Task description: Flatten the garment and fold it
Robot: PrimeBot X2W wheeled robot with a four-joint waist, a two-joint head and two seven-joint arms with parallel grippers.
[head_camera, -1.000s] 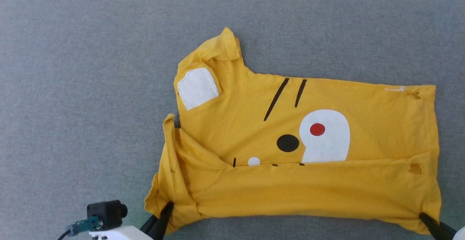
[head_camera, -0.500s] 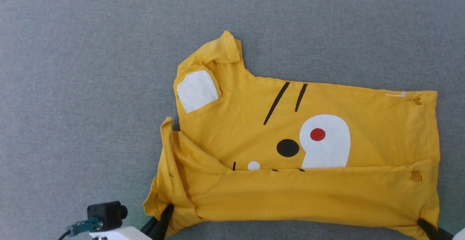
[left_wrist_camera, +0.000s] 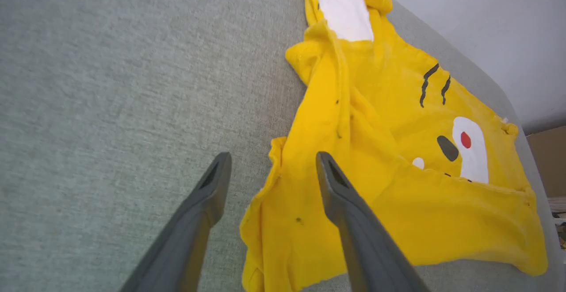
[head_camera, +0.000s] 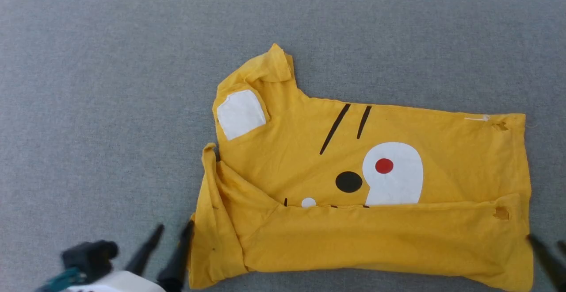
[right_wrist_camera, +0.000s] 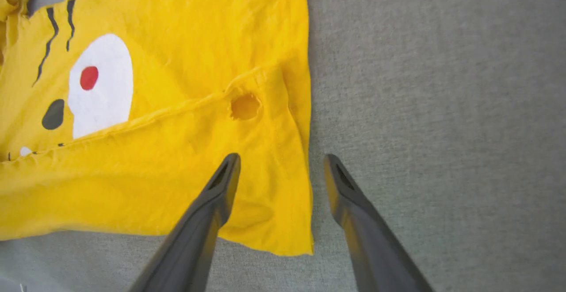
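**Fig.** Garment [head_camera: 460,159], a yellow tee, lies part-folded on the grey surface [head_camera: 110,106], right of centre in your head view. Its long axis runs L–R: the sleeve end w/ white patch [head_camera: 241,115] points toward the robot's left, the hem end toward its right. The near long edge is turned up as a band and covers the lower part of the face print [head_camera: 391,172].

Note the L gripper [left_wrist_camera: 273,155] at the near sleeve-side corner and the R gripper [right_wrist_camera: 281,157] at the near hem corner. Each straddles the cloth's edge, one finger over yellow, one over bare grey. Both stand spread wide, nothing held.

The garment thus lies fwd of both claws, w/ the far long edge remote from both. Judgement: the next fold prob. needs both arms, since each end is nearer its own side.
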